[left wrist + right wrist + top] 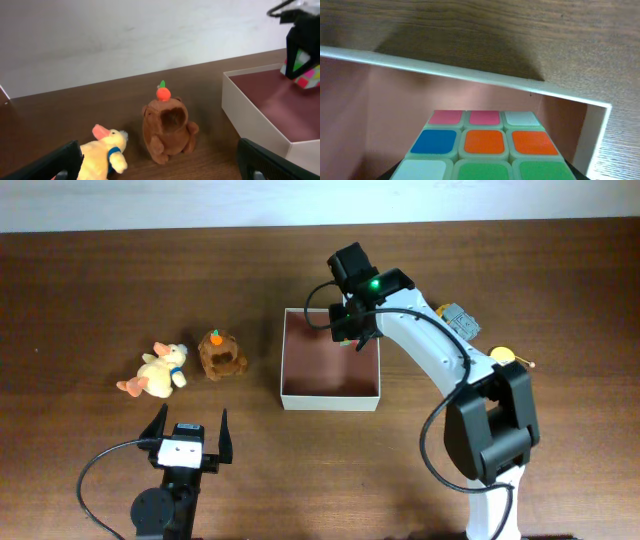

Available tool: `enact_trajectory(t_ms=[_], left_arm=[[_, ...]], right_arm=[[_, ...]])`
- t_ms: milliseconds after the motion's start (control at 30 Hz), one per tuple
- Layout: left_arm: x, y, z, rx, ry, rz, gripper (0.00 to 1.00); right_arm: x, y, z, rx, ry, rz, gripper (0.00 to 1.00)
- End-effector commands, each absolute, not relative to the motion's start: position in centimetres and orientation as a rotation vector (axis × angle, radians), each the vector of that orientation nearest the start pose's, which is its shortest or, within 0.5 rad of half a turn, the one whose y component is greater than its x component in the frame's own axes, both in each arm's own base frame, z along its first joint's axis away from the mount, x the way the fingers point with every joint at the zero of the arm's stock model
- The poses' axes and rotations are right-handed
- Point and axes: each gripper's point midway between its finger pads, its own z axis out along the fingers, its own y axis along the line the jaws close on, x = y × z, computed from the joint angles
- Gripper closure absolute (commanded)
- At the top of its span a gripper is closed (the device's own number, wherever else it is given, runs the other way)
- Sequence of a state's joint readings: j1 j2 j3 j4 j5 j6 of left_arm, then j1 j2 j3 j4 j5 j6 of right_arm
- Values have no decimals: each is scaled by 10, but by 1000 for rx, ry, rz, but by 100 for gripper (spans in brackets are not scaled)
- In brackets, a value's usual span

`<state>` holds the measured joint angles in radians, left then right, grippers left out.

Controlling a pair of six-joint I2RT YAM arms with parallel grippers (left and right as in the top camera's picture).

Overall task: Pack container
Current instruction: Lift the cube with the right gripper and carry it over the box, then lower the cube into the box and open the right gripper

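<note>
The container point(330, 402) is a shallow square cardboard box with cream walls and a pinkish-brown floor, at the table's middle. It also shows in the left wrist view point(250, 112) and the right wrist view point(470, 74). My right gripper point(352, 330) is shut on a multicoloured puzzle cube point(482, 142) and holds it low in the box's far right corner; the cube also shows in the left wrist view point(302, 72). My left gripper point(192, 420) is open and empty near the front edge, short of a brown plush point(222, 355) and a yellow plush point(155, 370).
The brown plush point(167, 125) has a small orange fruit on its head and stands left of the box. The yellow plush point(105, 155) lies to its left. A grey object point(460, 320) and a yellow object point(503, 355) lie right of the box, behind the right arm.
</note>
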<state>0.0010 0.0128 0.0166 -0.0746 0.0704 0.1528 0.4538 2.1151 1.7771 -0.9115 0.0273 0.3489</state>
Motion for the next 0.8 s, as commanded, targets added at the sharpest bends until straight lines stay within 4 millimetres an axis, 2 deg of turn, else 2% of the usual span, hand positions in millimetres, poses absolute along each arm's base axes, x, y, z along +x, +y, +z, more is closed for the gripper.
enact_trajectory(t_ms=[0, 167, 200, 333, 567, 667, 733, 767], left_arm=[[246, -12, 159, 171, 1632, 53, 1], [246, -12, 159, 171, 1632, 53, 1], [246, -12, 159, 171, 1632, 54, 1], [246, -12, 159, 171, 1632, 53, 1], [246, -12, 159, 171, 1632, 53, 1], [246, -12, 159, 171, 1632, 53, 1], [246, -12, 159, 171, 1632, 53, 1], [246, -12, 159, 171, 1632, 53, 1]], right_arm=[[438, 206, 66, -49, 2849, 95, 50], [440, 207, 65, -36, 2842, 89, 49], [440, 207, 65, -37, 2842, 89, 43], [440, 207, 65, -38, 2842, 89, 36], [440, 207, 65, -38, 2843, 92, 35], [438, 211, 65, -56, 2850, 123, 37], [435, 219, 65, -108, 2852, 151, 45], [434, 224, 66, -146, 2849, 163, 53]])
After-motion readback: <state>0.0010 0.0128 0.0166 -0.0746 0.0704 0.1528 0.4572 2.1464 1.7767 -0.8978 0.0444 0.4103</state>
